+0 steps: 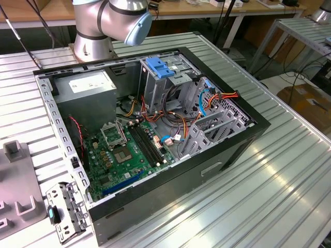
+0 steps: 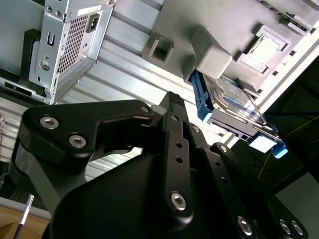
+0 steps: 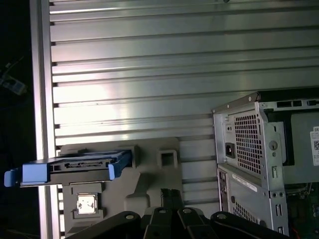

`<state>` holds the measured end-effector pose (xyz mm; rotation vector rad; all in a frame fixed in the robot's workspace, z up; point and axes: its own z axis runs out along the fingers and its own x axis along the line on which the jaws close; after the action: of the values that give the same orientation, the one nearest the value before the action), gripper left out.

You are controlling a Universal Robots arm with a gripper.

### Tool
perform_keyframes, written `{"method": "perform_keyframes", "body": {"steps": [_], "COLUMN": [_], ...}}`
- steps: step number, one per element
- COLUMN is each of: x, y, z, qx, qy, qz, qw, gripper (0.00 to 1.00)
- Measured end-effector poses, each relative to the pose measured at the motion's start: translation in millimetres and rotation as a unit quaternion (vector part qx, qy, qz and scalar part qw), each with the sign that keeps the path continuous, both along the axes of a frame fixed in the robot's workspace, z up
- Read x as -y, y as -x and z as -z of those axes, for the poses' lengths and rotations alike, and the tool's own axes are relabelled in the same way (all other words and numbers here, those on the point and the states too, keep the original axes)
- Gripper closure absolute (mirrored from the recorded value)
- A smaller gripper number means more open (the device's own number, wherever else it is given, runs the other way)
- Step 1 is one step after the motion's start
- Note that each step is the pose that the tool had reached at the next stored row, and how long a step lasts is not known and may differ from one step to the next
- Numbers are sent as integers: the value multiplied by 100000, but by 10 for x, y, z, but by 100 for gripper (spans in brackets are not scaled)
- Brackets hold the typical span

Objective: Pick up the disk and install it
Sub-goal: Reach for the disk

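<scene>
An open black metal computer tower case (image 1: pixel 217 168) is lying on its side on a ribbed silver aluminium table (image 1: pixel 279 201), with its inside facing up. Inside it are showing a green motherboard (image 1: pixel 124 155), a boxy grey power supply (image 1: pixel 85 88) at the far corner on the exterior view's left, and a tall bare-metal drive cage (image 1: pixel 155 95) carrying a bright blue plastic latch (image 1: pixel 160 67) on top. Beyond the case, a silver robot arm with a pale blue joint cap (image 1: pixel 111 20) is rising from the far side of the table.

A flat grey plastic fixture tray (image 1: pixel 23 181) is sitting on the table at the exterior view's left, close beside the case. In both wrist views the disk (image 3: pixel 75 167), a dark grey rectangular hard drive framed by bright blue plastic carrier rails, is standing on its edge on this tray. It is leaning against a raised grey block, and a small silvery square chip (image 3: pixel 86 204) is lying in a recess just beside it.

The black metal gripper (image 3: pixel 171 196) is hovering above the tray, near the disk but apart from it. It is touching nothing. Its fingers are drawn together and clenched on empty air, and the disk is resting in the tray on its own.
</scene>
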<state>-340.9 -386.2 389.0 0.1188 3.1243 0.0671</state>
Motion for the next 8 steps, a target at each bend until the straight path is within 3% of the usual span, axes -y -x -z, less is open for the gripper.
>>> {"method": "perform_keyframes", "body": {"steps": [8], "x": [-2], "y": [75], "z": [0], "qx": [0], "qy": [-1], "qz": [0], "qw": [100000], "gripper": [89]}}
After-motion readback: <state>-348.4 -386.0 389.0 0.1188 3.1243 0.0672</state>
